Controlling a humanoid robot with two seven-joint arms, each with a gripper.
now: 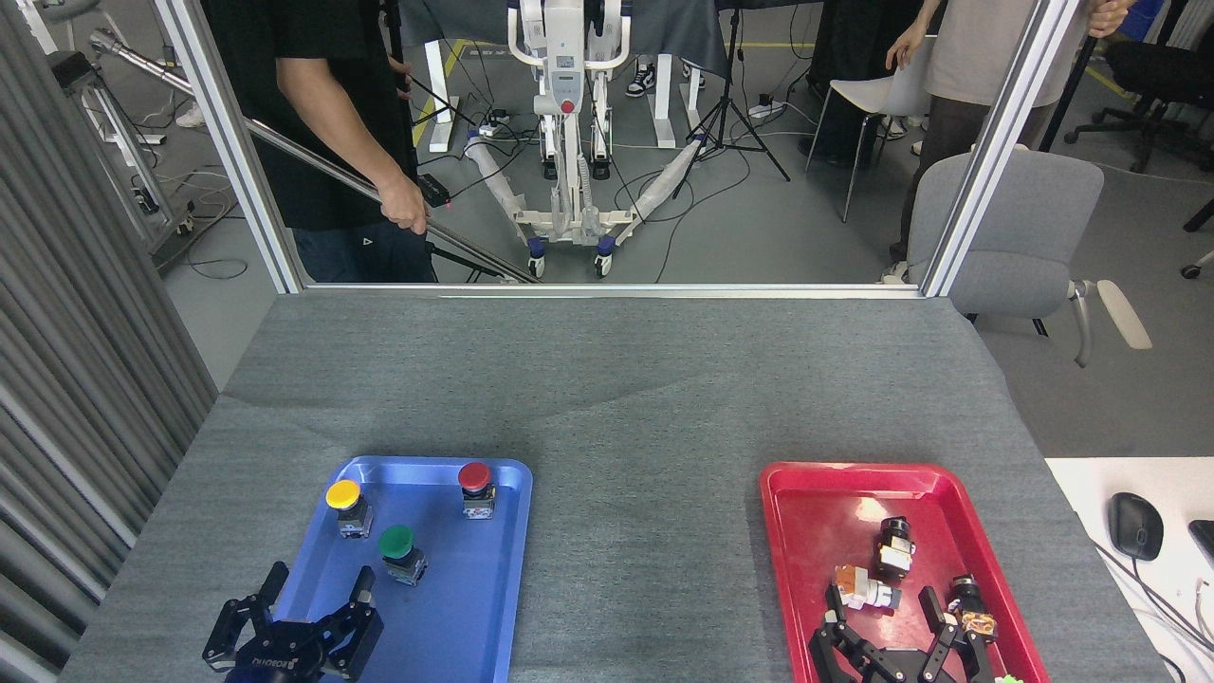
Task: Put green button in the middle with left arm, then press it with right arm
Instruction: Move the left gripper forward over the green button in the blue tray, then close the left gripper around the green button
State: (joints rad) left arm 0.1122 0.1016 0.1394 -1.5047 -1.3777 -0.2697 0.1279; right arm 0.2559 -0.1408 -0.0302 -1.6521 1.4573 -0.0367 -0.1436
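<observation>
Three push-buttons stood in the blue tray point(493, 607): a yellow button point(343, 495) at its far left, a red button point(474, 476) at its far right, and the green button point(396, 543) just nearer than both, between them. The left gripper point(318, 593) hung over the tray's near left corner, claws spread and empty, fingertips pointing away, near the green button but apart from it. The right gripper point(882, 607) sat spread over the red tray point(816, 512) among three small parts, with the grey cloth point(645, 531) lying between the two trays.
</observation>
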